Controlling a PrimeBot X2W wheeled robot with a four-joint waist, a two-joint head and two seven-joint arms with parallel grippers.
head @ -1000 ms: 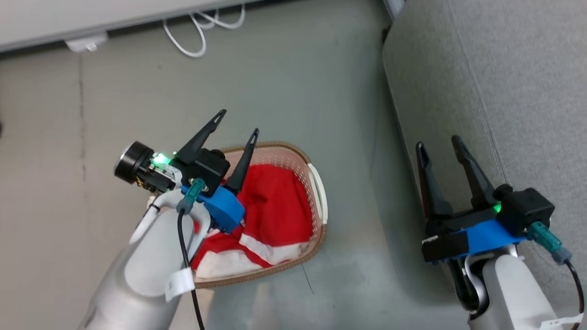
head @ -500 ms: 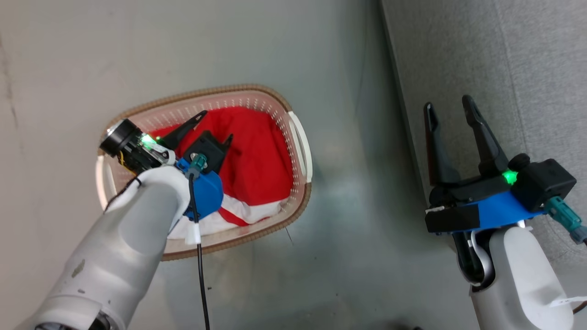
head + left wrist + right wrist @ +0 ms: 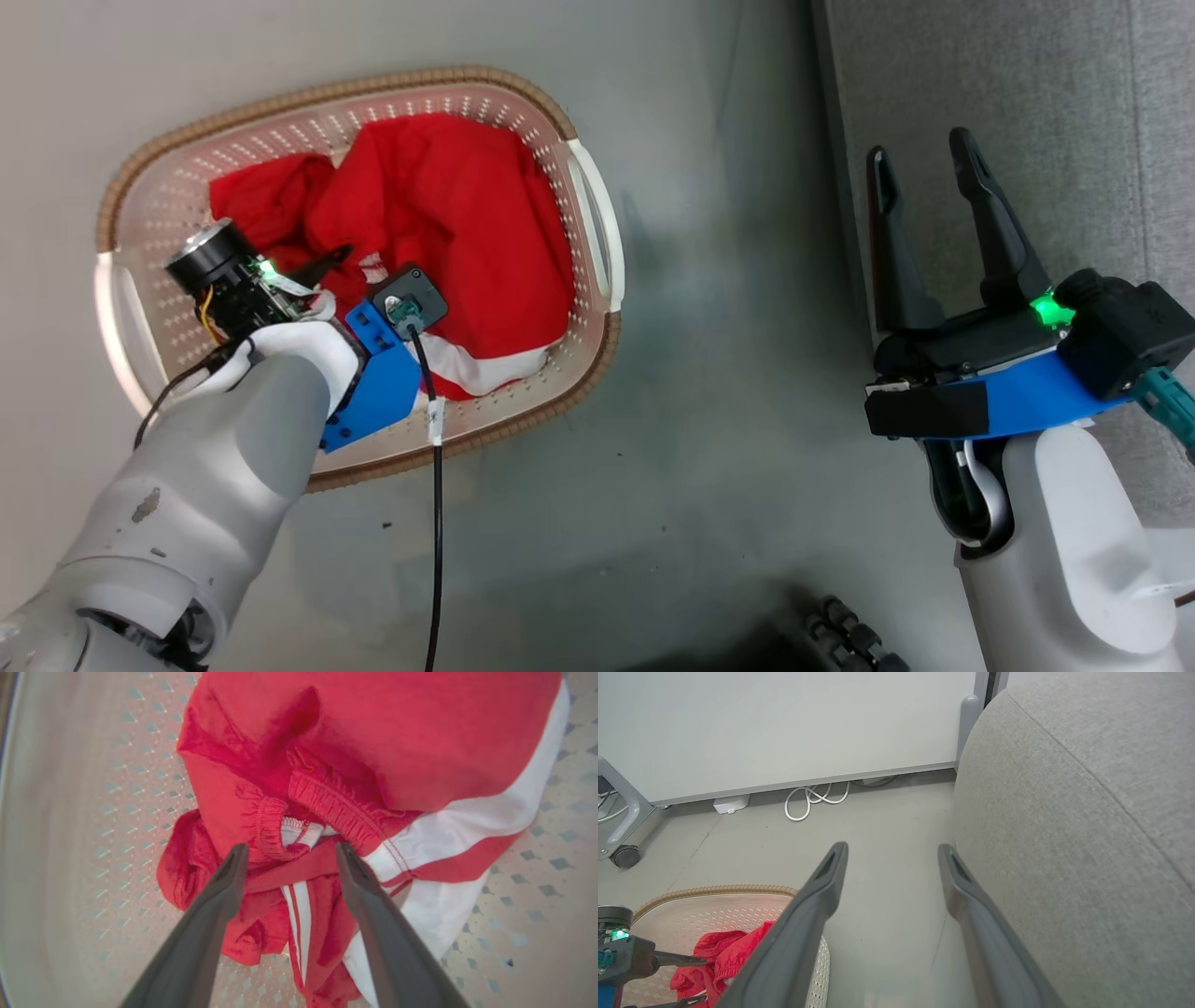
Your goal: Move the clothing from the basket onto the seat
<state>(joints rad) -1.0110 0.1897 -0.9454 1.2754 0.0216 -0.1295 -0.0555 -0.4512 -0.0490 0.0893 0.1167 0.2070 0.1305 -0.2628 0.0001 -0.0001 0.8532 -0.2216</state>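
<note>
The left gripper (image 3: pixel 292 848), fingers spread, points down into the basket (image 3: pixel 317 89). The red clothing (image 3: pixel 373 742) lies between and beyond its fingertips; whether they touch it is unclear. From the head, its forearm hides the basket's near rim. The right gripper (image 3: pixel 920 147), fingers spread and empty, hovers over the floor (image 3: pixel 728 420), with the grey seat (image 3: pixel 1027 93) just beside one finger.

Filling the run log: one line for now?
left gripper: open, in basket over clothing | right gripper: open, beside seat | grasp: not yet
</note>
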